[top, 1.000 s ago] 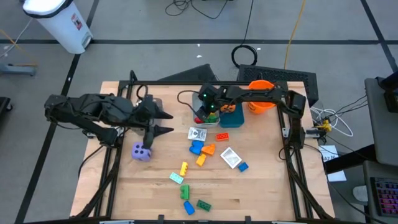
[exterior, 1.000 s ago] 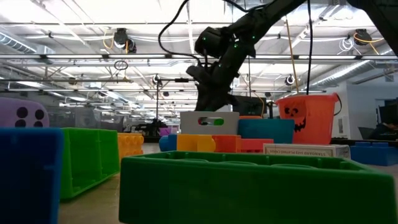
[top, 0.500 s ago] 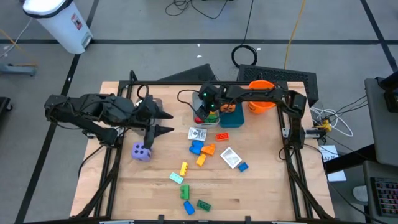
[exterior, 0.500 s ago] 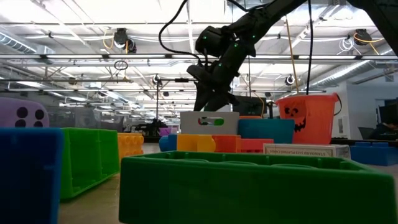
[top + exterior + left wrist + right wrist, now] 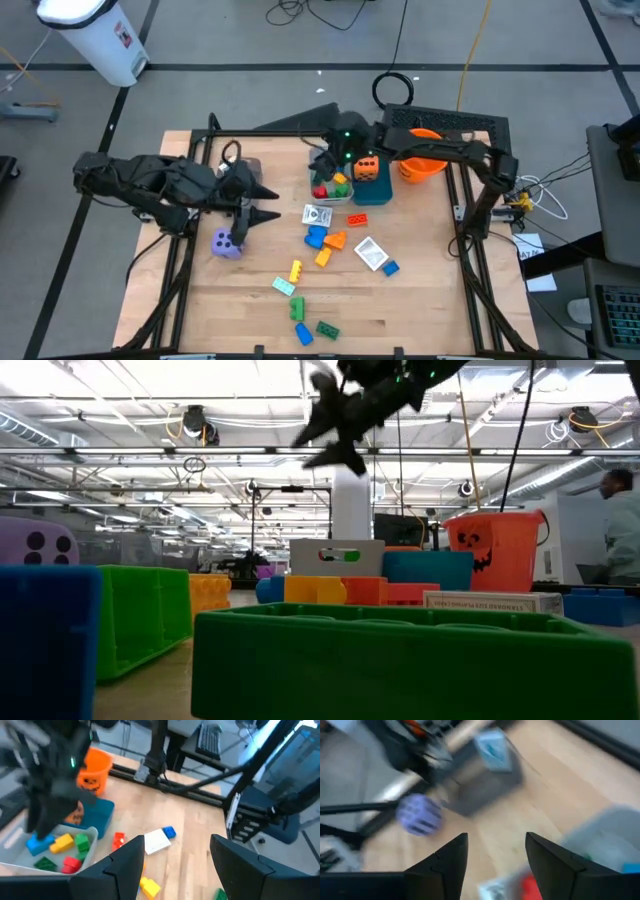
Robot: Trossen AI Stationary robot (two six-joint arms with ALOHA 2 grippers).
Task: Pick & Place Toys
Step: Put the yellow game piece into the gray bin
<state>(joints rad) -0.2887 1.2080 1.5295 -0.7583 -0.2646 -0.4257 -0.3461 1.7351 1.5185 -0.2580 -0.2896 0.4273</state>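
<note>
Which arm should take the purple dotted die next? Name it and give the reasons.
The left arm, probably. Its open pincer sits right beside the purple black-dotted plastic die on the wooden table's left half. The right pincer is open too, but it is raised over the grey rectangular bin, farther from the die.

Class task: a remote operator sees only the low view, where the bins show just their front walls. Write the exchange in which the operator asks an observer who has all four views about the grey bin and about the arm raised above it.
Operator: What is inside the grey bin? I only see its front wall.
Observer: The grey bin holds red, yellow, green and blue bricks.
Operator: Is the arm up there carrying anything?
Observer: No. That is the right gripper, above the bin's far side. Its wrist view shows the jaws apart with nothing between them.
</note>
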